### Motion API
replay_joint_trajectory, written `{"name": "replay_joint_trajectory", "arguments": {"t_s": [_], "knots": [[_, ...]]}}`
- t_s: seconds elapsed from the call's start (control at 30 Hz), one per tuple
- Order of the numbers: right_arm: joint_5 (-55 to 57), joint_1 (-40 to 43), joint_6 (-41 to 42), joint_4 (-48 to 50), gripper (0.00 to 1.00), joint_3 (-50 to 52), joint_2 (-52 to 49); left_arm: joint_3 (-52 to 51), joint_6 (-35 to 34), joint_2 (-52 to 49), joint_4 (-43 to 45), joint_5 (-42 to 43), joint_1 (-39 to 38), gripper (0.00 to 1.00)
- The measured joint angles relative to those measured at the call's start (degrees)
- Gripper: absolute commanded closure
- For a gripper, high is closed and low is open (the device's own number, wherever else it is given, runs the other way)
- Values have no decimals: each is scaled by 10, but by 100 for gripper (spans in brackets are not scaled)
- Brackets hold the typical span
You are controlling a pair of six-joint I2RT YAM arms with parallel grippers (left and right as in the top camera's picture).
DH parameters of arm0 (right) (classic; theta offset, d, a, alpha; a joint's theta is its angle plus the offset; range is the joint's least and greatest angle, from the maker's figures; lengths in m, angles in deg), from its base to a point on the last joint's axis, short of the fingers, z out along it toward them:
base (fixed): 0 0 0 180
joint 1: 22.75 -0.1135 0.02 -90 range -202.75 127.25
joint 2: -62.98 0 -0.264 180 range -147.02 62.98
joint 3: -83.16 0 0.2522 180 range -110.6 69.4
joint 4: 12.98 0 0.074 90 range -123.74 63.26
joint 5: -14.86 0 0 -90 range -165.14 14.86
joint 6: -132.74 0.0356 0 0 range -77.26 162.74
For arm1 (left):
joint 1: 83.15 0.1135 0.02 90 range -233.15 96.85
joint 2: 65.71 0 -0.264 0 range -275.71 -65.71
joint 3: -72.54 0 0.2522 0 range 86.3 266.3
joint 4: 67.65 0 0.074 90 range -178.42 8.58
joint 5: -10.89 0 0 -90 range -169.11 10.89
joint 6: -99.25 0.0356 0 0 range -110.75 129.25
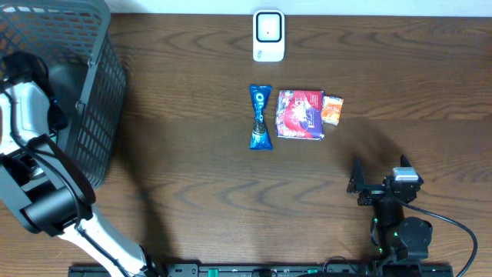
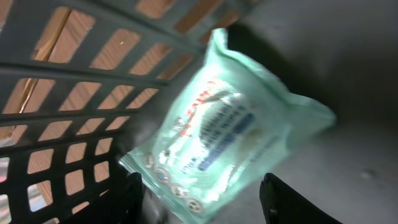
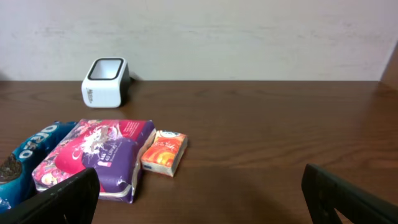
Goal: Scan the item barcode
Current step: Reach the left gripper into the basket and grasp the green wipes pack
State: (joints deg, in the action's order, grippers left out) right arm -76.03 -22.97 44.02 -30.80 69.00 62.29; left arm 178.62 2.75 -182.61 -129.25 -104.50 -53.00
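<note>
A: Where's the item?
B: Green pouch (image 2: pixel 230 146), center of L wrist view, tilted, lying inside the grey basket (image 1: pixel 104 108) at upper left of overhead. Print too blurred to read, barcode not made out.
A: Left jaws?
B: Open. Fingers (image 2: pixel 132 200) sit at bottom edge of the wrist view w/ the pouch's lower end between them. Gap shows beside the finger at frame right, so no clamp. Contact w/ the finger at frame left: can't tell.
A: Overhead agree?
B: Left arm (image 1: pixel 27 115) reaches down into the basket at frame left; jaws themselves hidden in that view.
A: Right jaws?
B: Spread wide, nothing between. Fingers (image 3: pixel 53 199) at the bottom corners of R wrist view. In overhead the right arm (image 1: pixel 396 211) sits lower right, low over the worktop (image 1: pixel 192 177), well apart from the goods.
A: Scanner?
B: White scanner (image 1: pixel 268 35) top center, standing on the worktop. Below it, mid-frame, a row: blue cookie pack (image 1: pixel 260 117), pink-purple pack (image 1: pixel 300 114) just beside it, small orange box (image 1: pixel 332 110) just beside that pack's right edge. All three well apart from the basket.
</note>
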Motion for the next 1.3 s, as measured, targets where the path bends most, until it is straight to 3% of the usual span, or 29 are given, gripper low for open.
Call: {"name": "replay_joint_trajectory", "arguments": {"t_s": [0.47,1.2,1.23,1.3], "knots": [[0,0,0,0,1,0,0,-3,35,0,9,105,23,39],[0,0,0,0,1,0,0,-98,46,1,124,66,23,39],[0,0,0,0,1,0,0,-103,47,3,131,65,23,40],[0,0,0,0,1,0,0,-112,47,7,143,61,23,56]]}}
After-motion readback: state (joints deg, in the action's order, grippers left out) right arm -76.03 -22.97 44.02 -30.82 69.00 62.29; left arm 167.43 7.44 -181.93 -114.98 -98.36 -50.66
